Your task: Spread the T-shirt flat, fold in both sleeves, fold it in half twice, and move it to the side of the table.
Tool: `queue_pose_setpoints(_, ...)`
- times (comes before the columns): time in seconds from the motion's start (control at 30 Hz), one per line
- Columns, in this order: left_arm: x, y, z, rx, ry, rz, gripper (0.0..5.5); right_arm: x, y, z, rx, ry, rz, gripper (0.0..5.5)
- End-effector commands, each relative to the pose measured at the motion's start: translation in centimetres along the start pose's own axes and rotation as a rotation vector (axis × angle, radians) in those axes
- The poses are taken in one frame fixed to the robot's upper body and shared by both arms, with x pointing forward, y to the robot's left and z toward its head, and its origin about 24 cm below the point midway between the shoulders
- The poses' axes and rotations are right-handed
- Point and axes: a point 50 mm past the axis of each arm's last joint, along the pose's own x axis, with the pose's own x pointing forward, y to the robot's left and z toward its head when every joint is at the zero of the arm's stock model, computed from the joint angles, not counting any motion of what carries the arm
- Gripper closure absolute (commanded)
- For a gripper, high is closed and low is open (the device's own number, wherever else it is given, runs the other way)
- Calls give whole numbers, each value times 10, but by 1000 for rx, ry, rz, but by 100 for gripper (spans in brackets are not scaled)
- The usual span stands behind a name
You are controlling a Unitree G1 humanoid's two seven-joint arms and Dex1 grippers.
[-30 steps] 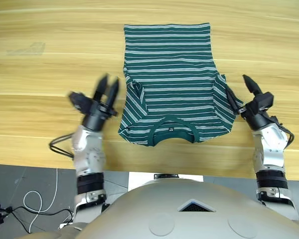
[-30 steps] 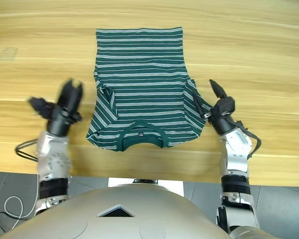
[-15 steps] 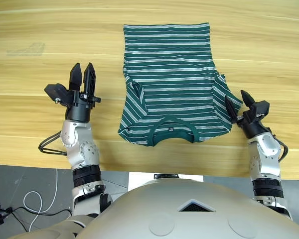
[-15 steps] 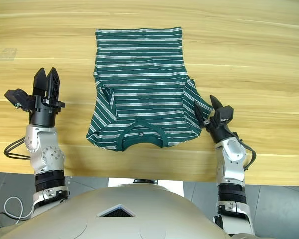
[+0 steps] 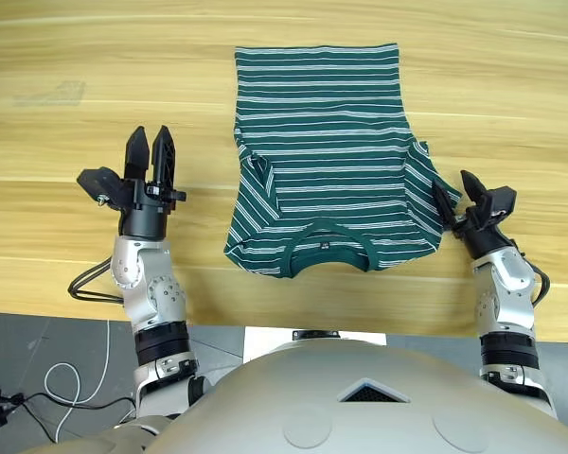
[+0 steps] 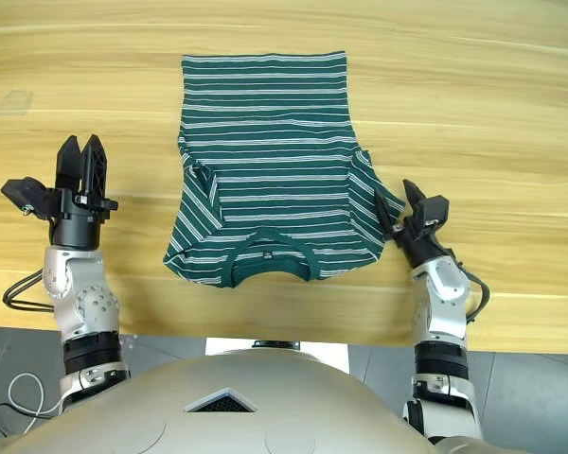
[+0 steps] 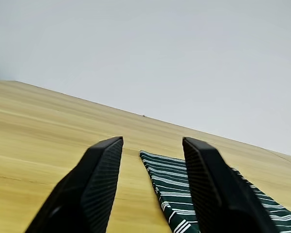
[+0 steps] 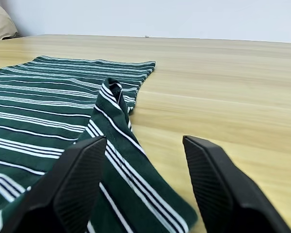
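T-shirt [image 5: 322, 142], dark green with white stripes, flat, both sleeves inward.

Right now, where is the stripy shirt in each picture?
Left eye view: shirt lies in the middle of the picture.
Right eye view: shirt is just left of the middle.
Left wrist view: shirt lies past the open left gripper.
Right wrist view: shirt lies right at the open right gripper.
Shared landmark: the wooden table.

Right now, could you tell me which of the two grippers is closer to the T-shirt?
The right gripper: it sits right at the T-shirt's edge, while the left gripper stands well apart over the table.
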Motion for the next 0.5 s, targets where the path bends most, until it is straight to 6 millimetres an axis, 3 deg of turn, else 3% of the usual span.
queue_pose_setpoints(0.03, 0, -4, 4, 2, -8, -20, 324, 0, -2, -5, 42, 31, -11, 260)
queue_pose_setpoints(0.3, 1, -11, 10, 4, -23, -53, 324, -8, 0, -10, 105, 77, 8, 260)
queue_pose_setpoints(0.5, 1, -14, 18, 8, -36, -70, 324, -21, -5, 10, 263, 46, -8, 260)
